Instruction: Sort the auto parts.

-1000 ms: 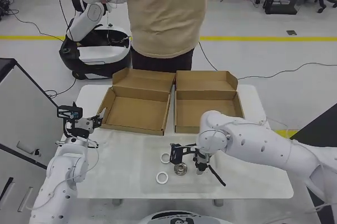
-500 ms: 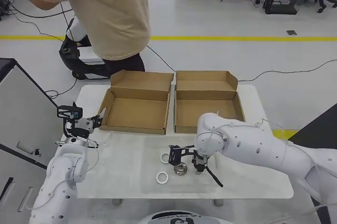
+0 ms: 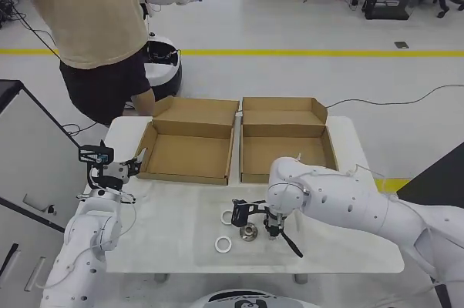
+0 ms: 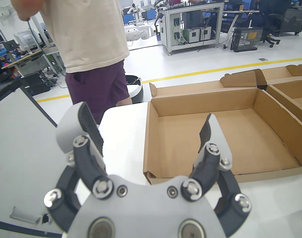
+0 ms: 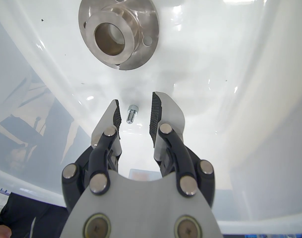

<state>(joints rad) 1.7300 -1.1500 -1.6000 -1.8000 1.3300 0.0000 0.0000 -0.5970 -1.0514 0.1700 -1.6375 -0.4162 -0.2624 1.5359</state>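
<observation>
Sitting on a glossy white table [image 3: 163, 231], yellow line [image 3: 332, 52] running across the floor behind: two open cardboard boxes, left box [image 3: 187, 156] and right box [image 3: 284, 154], side by side; two white rings, near ring [image 3: 223, 244] and far ring [image 3: 226, 218]; one flange [image 5: 118, 24], silver, round, collar up, lying near the front edge. Right gripper [image 5: 136, 100] is hanging beside it, fingers parted around one small bolt [image 5: 130, 114]. Left gripper [image 4: 146, 111] is hovering spread wide, holding nothing, by the left box's corner.
</observation>
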